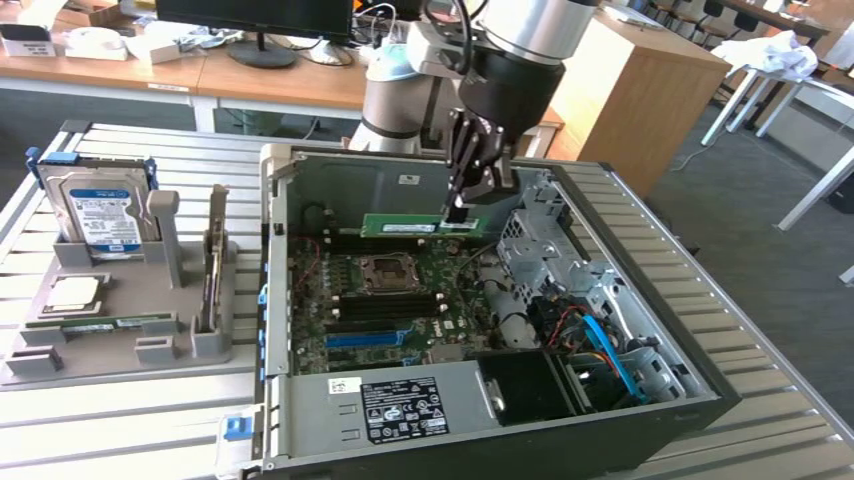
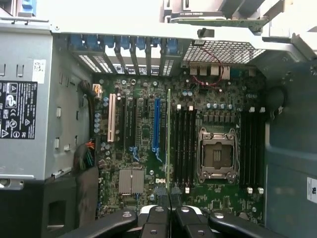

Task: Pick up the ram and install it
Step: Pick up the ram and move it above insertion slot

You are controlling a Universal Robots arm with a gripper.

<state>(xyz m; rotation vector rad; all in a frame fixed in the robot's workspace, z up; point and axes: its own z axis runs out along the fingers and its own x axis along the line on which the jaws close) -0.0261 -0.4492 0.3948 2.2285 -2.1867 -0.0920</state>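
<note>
Open case (image 1: 276,200) on the slatted surface (image 1: 134,430), with the power supply (image 1: 400,410) nearest and the board (image 1: 380,315) behind it. On the exterior view's left, a grey tray (image 1: 100,362) carries a second stick (image 1: 107,325), the processor (image 1: 74,293) and, farther back, the hard drive (image 1: 94,210). Beyond the socket (image 1: 396,268), the pincer (image 1: 458,212) hangs from the arm (image 1: 527,50). Its jaws are narrow and clamped on the ram (image 1: 416,226) near the end towards the exterior view's right. The ram is level, long edge down, in the air above the board and seated in no slot.

The step in hand is judged to be bringing the ram over a slot. Done well, the stick stays parallel to the slot with its contact edge square to the board. Because it is gripped near one end, the free end is the likelier to tip or catch. Whether the slot latches stand open cannot be told.

The wrist view looks along the stick, so the ram (image 2: 168,139) reads as a thin green edge. It runs parallel to the dark slots (image 2: 184,148), between them and the blue slot (image 2: 157,124). This shows any sideways offset but not height. The exterior view shows height, levelness and the tray, but not that fine alignment.
</note>
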